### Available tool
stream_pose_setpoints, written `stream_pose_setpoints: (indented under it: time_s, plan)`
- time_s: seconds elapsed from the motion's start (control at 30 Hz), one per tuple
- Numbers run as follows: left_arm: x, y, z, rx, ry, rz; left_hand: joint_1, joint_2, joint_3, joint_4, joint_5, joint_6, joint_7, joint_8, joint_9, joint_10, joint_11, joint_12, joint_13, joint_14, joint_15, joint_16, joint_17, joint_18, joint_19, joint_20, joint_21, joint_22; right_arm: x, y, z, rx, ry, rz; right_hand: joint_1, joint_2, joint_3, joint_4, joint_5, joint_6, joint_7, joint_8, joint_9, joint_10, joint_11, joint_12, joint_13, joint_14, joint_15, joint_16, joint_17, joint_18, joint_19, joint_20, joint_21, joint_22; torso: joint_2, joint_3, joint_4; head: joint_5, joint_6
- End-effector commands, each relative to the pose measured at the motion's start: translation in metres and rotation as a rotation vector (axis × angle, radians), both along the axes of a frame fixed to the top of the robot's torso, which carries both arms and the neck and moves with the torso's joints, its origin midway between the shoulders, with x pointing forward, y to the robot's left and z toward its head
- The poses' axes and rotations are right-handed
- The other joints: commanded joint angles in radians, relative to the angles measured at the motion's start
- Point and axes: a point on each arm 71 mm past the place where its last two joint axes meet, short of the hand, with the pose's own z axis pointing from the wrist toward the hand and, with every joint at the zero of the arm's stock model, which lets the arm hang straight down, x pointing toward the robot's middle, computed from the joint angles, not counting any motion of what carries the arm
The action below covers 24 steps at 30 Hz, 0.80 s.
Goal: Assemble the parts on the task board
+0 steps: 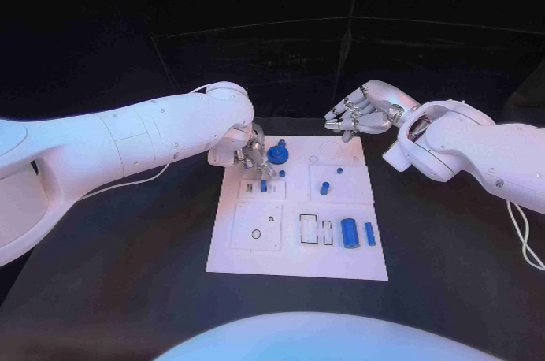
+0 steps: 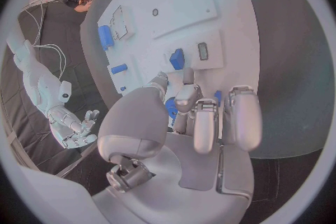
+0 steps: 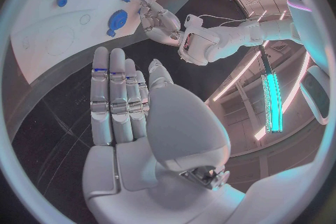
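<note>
The white task board (image 1: 298,254) lies mid-table. On it are a round blue part (image 1: 280,150) at the far left, small blue pegs (image 1: 264,185) (image 1: 325,189) (image 1: 339,170), and a blue cylinder (image 1: 351,233) beside a blue bar (image 1: 369,233) at the near right. My left hand (image 1: 252,152) hovers over the board's far-left area, fingers curled down. In the left wrist view, blue (image 2: 170,107) shows between its thumb and fingers (image 2: 187,98); whether it is gripped is unclear. My right hand (image 1: 361,113) hangs beyond the board's far-right corner, fingers straight, holding nothing.
The board has outlined empty slots (image 1: 310,228) and a round hole (image 1: 257,234) on its near half. Black table (image 1: 125,282) surrounds the board. My left hand (image 3: 159,19) and the round blue part (image 3: 117,19) also appear in the right wrist view.
</note>
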Motion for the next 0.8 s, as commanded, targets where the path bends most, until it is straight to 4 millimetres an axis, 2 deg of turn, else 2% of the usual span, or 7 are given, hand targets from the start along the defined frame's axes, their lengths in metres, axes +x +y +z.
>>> stream_pose_setpoints:
  time_s: [0.03, 0.5, 0.8]
  plan:
    - [-0.0018, -0.0018, -0.0003, 0.009, 0.018, -0.016, 0.014, 0.001, 0.001, -0.008, 0.002, 0.008, -0.001, -0.005, -0.002, -0.002, 0.002, 0.003, -0.001, 0.106, 0.009, 0.003, 0.263, 0.000, 0.000, 0.006, -0.002, 0.010, -0.0001, 0.0012, 0.0013, 0.005, -0.001, 0.007, 0.004, -0.010, -0.002, 0.006, 0.005, 0.000, 0.004, -0.005, -0.001, -0.007, 0.000, -0.002, -0.001, -0.003, 0.004, -0.004, -0.001, 0.012, 0.002, 0.005, -0.005, -0.002, 0.000, 0.0000, -0.0003, 0.001, 0.000]
    - [-0.0023, -0.0009, -0.0011, 0.015, 0.022, -0.016, 0.025, 0.008, 0.005, -0.018, 0.003, 0.016, -0.001, -0.013, -0.008, -0.001, 0.002, 0.003, -0.001, 0.106, 0.008, 0.003, 0.263, -0.001, 0.002, 0.006, 0.001, 0.015, 0.0001, 0.0014, 0.0013, 0.005, -0.001, 0.007, 0.004, -0.010, -0.002, 0.006, 0.008, -0.001, 0.004, -0.005, -0.001, -0.008, 0.000, -0.002, -0.001, -0.003, 0.004, -0.004, -0.001, 0.013, 0.002, 0.005, -0.005, -0.002, 0.000, 0.0002, -0.0004, 0.001, -0.002]
    - [-0.0030, -0.0016, -0.0016, 0.019, 0.034, -0.027, 0.057, 0.016, 0.023, -0.048, 0.003, 0.032, -0.004, -0.028, -0.017, 0.001, -0.001, 0.004, 0.000, 0.106, 0.007, 0.003, 0.263, -0.001, 0.003, 0.005, 0.002, 0.017, 0.0002, 0.0015, 0.0012, 0.005, 0.000, 0.008, 0.004, -0.009, -0.002, 0.007, 0.009, -0.001, 0.004, -0.005, -0.001, -0.008, 0.000, -0.002, -0.001, -0.003, 0.004, -0.004, -0.001, 0.013, 0.002, 0.005, -0.005, -0.002, 0.000, 0.0001, -0.0006, 0.000, -0.005]
